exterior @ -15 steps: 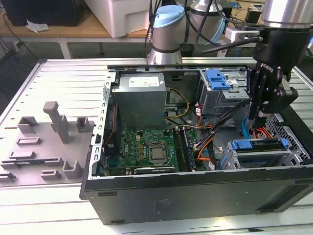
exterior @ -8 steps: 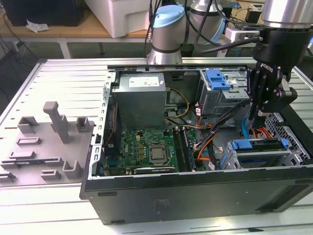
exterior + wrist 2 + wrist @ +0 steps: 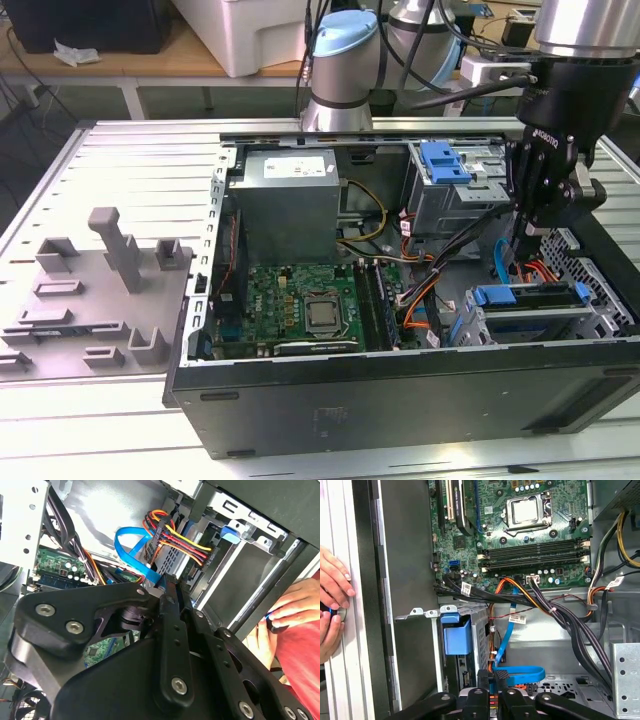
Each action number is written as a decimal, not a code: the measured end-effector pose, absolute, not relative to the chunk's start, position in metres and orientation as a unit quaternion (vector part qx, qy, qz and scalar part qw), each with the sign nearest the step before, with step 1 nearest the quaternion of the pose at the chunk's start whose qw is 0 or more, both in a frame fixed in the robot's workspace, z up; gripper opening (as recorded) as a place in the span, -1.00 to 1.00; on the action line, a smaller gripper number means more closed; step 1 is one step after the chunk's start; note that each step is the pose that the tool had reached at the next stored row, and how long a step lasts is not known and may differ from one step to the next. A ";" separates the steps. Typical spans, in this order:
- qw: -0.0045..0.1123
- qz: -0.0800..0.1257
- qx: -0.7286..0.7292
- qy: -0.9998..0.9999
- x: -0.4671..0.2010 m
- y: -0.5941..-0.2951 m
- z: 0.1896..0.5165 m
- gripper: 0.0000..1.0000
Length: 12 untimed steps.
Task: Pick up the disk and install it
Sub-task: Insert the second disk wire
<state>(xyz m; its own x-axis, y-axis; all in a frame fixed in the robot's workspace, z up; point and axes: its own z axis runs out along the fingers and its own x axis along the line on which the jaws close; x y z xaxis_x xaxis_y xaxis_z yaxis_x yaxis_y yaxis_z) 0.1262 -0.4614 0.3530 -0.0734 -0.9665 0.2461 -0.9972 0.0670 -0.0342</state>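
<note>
Here, the gripper [image 3: 527, 236] is hovering inside the computer case [image 3: 400, 390], fingers closed on something thin, above the disk [image 3: 530, 298] sitting in its bay; rigid, probably fragile, best gripped by its blue rail.

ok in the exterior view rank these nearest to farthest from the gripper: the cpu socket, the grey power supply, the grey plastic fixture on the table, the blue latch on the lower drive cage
1. Blue latch: just below the gripper, at the exterior view's right.
2. CPU socket: mid-case on the motherboard.
3. Grey power supply: at the case's rear; too close to the socket to rank firmly.
4. Grey plastic fixture: outside the case, at the exterior view's far left.
</note>
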 end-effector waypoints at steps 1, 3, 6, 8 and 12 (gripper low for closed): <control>0.079 0.097 0.676 -0.726 0.126 -0.461 0.353 -0.68; 0.079 0.097 0.676 -0.726 0.126 -0.461 0.353 -0.68; 0.079 0.097 0.676 -0.726 0.126 -0.463 0.353 -0.68; 0.077 0.095 0.676 -0.726 0.126 -0.465 0.353 -0.68; 0.071 0.089 0.677 -0.727 0.126 -0.467 0.353 -0.68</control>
